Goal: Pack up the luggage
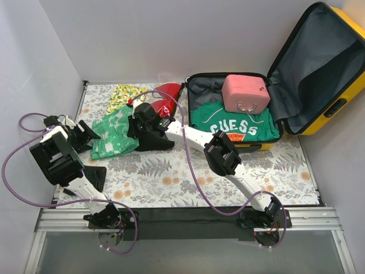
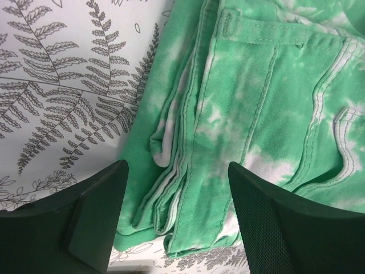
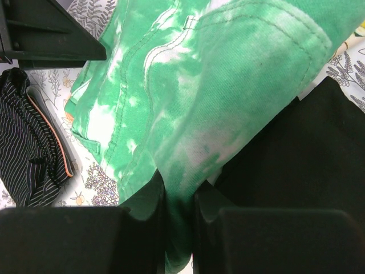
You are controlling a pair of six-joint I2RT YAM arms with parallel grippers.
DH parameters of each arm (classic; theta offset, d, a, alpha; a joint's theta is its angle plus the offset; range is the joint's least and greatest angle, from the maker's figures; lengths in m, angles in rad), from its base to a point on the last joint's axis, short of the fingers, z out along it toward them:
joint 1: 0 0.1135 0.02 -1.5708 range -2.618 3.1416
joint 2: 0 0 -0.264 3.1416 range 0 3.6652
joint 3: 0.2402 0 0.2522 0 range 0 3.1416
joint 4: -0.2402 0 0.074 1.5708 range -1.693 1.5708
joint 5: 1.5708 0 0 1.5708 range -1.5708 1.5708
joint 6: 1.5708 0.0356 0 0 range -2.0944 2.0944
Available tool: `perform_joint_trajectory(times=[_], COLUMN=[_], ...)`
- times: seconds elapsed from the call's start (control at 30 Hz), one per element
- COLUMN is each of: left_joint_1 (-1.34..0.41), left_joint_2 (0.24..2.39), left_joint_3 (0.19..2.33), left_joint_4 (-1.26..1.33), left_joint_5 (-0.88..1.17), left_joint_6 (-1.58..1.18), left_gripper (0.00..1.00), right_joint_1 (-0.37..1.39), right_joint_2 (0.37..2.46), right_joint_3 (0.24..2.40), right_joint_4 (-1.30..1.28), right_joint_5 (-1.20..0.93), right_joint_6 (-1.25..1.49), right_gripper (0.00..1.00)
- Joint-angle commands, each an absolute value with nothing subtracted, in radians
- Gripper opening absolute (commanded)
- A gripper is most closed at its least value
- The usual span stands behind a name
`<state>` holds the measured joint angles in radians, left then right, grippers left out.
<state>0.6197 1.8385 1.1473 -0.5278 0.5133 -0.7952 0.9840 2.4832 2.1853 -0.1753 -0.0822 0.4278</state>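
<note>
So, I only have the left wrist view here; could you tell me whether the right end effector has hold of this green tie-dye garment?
Observer: Yes, the right end effector is pinched shut on a fold of the green tie-dye garment.
Operator: Thank you. Is the luggage open?
Observer: It is. The yellow luggage lies open at the far right of the top view, with its lid swung out to the right.
Operator: And is anything packed in it?
Observer: A green GUESS shirt lies inside, and a small pink case sits at the shirt's far edge.
</note>
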Motion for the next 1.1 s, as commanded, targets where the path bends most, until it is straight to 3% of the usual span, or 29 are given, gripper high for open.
perform_joint_trajectory(times=[0.0, 0.17, 0.4, 0.8, 0.9, 1.03, 1.07], left_joint_1=[0.64, 0.643, 0.643, 0.592, 0.584, 0.584, 0.584], left_joint_2=[1.859, 1.865, 1.93, 1.905, 1.891, 1.844, 1.829], left_joint_3=[1.179, 1.288, 1.325, 1.123, 1.123, 1.152, 1.163], left_joint_4=[-0.472, -0.541, -0.587, -0.52, -0.512, -0.502, -0.502], left_joint_5=[0.472, 0.609, 0.62, 0.618, 0.646, 0.655, 0.67], left_joint_6=[-0.709, -0.591, -0.587, -0.667, -0.701, -0.73, -0.735], left_gripper=[0.71, 0.73, 0.73, 0.63, 0.48, 0.0, 0.0], right_joint_1=[0.985, 0.985, 0.986, 0.991, 0.996, 0.997, 0.997], right_joint_2=[2.444, 2.442, 2.453, 2.465, 2.459, 2.448, 2.445], right_joint_3=[2.233, 2.226, 2.237, 2.243, 2.243, 2.247, 2.249], right_joint_4=[-0.11, -0.11, -0.11, -0.106, -0.104, -0.103, -0.1], right_joint_5=[-0.061, -0.061, -0.064, -0.075, -0.072, -0.063, -0.055], right_joint_6=[0.397, 0.394, 0.396, 0.405, 0.399, 0.379, 0.371], right_gripper=[0.01, 0.01, 0.01, 0.01, 0.01, 0.01, 0.01])
